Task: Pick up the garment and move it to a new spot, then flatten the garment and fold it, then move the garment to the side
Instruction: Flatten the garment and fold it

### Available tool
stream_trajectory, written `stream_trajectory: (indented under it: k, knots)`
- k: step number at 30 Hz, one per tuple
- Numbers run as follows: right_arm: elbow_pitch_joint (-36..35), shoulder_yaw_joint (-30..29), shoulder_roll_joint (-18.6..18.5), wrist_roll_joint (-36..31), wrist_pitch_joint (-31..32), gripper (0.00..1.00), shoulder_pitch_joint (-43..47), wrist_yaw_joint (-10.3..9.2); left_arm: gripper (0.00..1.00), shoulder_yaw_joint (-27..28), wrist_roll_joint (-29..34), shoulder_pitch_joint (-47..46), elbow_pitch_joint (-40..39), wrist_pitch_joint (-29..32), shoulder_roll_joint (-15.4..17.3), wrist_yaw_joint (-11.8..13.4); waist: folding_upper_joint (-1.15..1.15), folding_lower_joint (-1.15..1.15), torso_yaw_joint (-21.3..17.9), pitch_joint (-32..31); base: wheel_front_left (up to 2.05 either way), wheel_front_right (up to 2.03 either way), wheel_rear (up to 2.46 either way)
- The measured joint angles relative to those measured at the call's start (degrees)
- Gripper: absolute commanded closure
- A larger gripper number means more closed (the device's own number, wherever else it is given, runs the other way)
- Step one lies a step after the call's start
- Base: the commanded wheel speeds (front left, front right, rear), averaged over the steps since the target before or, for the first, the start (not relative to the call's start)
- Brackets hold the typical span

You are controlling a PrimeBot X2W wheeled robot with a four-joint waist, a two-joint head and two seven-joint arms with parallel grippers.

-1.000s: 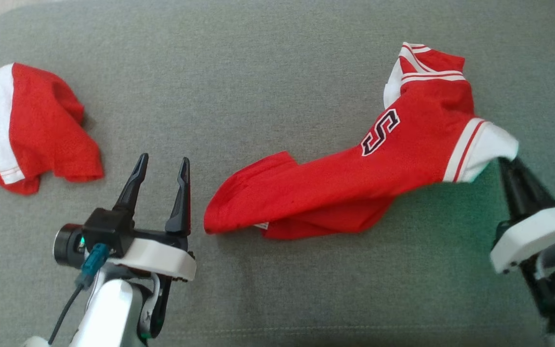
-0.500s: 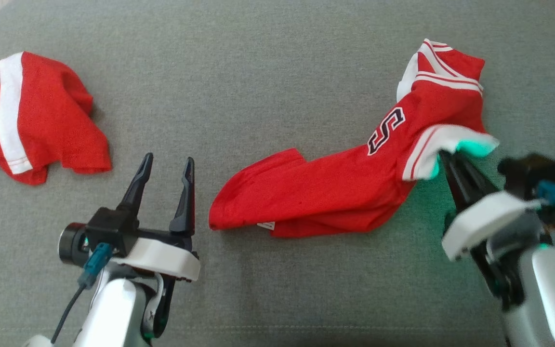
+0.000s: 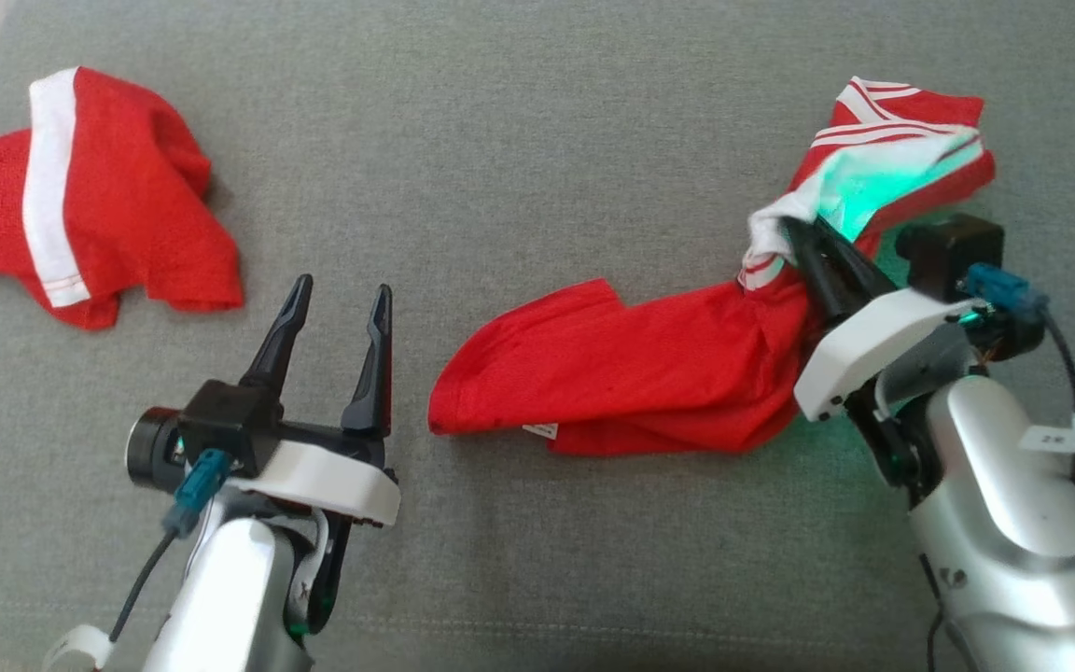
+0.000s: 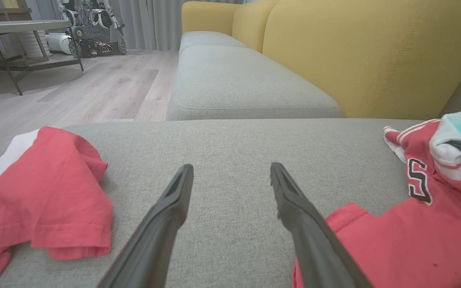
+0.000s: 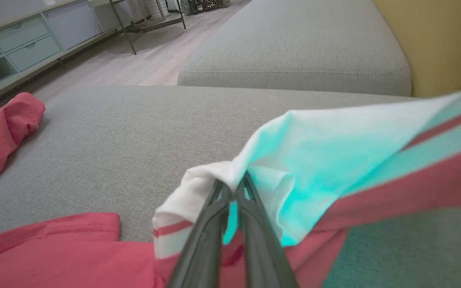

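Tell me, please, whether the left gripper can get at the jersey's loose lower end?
Probably yes: the left gripper stands open beside the jersey, with bare cushion between them; the right gripper pinches the far end.

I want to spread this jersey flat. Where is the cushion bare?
The widest bare stretch of cushion lies between the other red garment and the jersey, beyond the open left gripper. It is crowded on the right, where the right gripper pinches the jersey.
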Motion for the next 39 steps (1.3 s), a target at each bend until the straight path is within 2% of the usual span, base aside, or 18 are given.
stream_trajectory:
  k: [5,10,14,20,29,39]
  knots:
    - [4.43,1.11,0.19,1.41,-2.79,0.0,-0.46,0.0,0.0,0.1,0.0,0.01,0.13,0.0,-0.13,-0.23,0.0,0.0,0.32,-0.05,0.0,0.0,0.0]
    - [4.19,0.45,0.27,2.13,-6.41,0.0,0.6,0.0,0.0,0.4,0.01,0.22,0.41,0.0,-0.16,-0.22,0.0,0.0,-0.41,-1.22,0.0,0.0,0.0]
    - [0.53,-1.31,0.33,1.99,-8.7,0.0,5.1,0.0,0.0,0.76,0.1,0.45,0.41,0.0,-0.12,-0.21,0.0,0.0,-1.13,-2.4,0.0,0.0,0.0]
    - [-7.43,-5.43,0.37,-0.43,-9.01,0.0,10.74,0.0,0.0,1.98,0.54,2.77,0.35,0.0,0.31,-0.13,0.0,0.0,-2.48,-4.44,0.0,0.0,0.0]
    - [-18.63,-9.04,0.75,-4.58,-7.23,0.0,17.74,0.0,0.0,2.18,0.6,6.08,0.33,0.0,1.11,0.67,0.0,0.0,-3.95,-8.23,0.0,0.0,0.0]
    - [-23.95,-10.56,1.31,-5.06,-4.35,0.0,23.88,0.0,0.0,2.23,0.58,9.73,-0.49,0.18,2.09,1.38,0.0,0.0,-4.87,-10.16,0.0,0.0,0.0]
